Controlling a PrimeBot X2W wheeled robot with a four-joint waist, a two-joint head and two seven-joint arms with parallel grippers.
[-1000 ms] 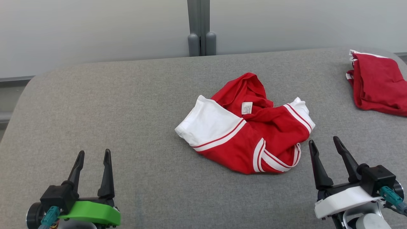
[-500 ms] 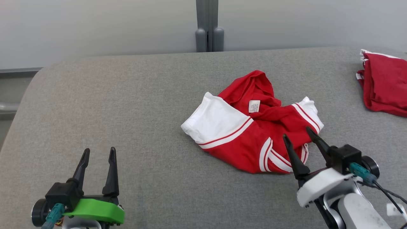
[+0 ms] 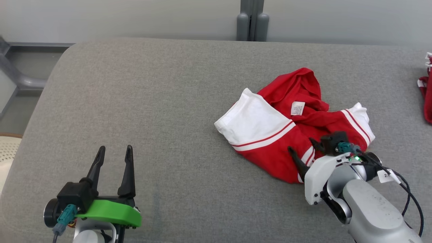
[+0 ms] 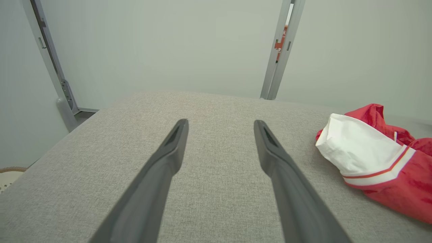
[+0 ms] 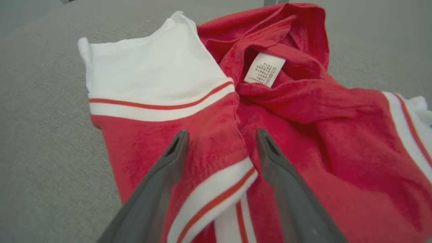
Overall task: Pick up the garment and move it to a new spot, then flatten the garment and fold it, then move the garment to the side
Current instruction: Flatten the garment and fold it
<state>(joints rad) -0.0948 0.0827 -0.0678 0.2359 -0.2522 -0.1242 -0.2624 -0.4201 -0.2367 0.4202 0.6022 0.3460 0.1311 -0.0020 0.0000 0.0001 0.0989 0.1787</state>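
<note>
The garment [image 3: 276, 135] is a crumpled red top with white sleeves, red-and-white stripes and a white label, lying right of centre on the grey surface [image 3: 152, 101]. It also appears at the right edge of the left wrist view [image 4: 368, 158] and close up in the right wrist view [image 5: 236, 111]. My right gripper [image 3: 302, 146] hovers over the garment's near red part, open, fingers [image 5: 168, 162] spread above the fabric with nothing between them. Far off to the left, near the front edge, my left gripper [image 3: 114, 153] stands open and empty.
Another red garment [image 3: 427, 98] lies at the far right edge of the surface. A grey post [image 3: 252, 20] stands behind the surface against a pale wall. A pale woven basket [image 3: 6, 148] shows beyond the left edge.
The right gripper has moved forward and left from beside the garment to over its near part. The head camera has turned left, shifting everything rightward. The left gripper stays put.
</note>
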